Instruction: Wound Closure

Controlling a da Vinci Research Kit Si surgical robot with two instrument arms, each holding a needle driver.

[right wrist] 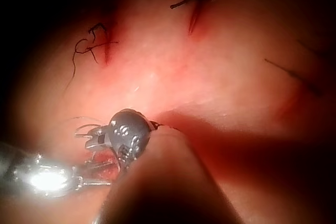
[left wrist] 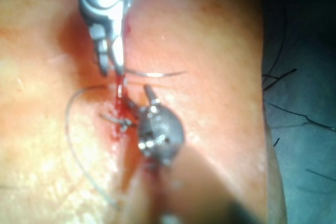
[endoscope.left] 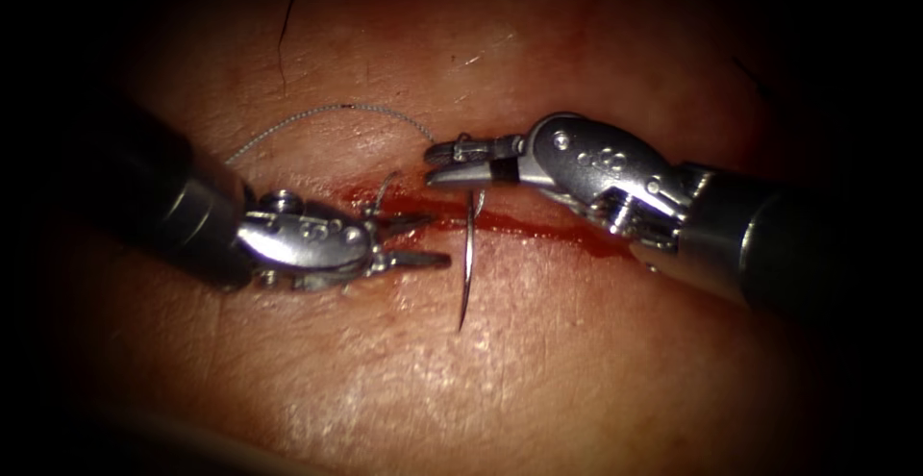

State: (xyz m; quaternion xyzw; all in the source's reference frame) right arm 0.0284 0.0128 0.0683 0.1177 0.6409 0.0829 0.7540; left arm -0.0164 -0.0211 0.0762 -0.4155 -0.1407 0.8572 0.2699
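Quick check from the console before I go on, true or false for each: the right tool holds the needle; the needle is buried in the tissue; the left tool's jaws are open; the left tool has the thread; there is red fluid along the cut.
1. The right tool holds the needle. True: its jaws are shut on the needle near its thread end.
2. The needle is buried in the tissue. False: it hangs free across the cut, its tip over the near side.
3. The left tool has open jaws. True.
4. The left tool holds the thread. False: it holds nothing.
5. Red fluid lies along the cut. True.
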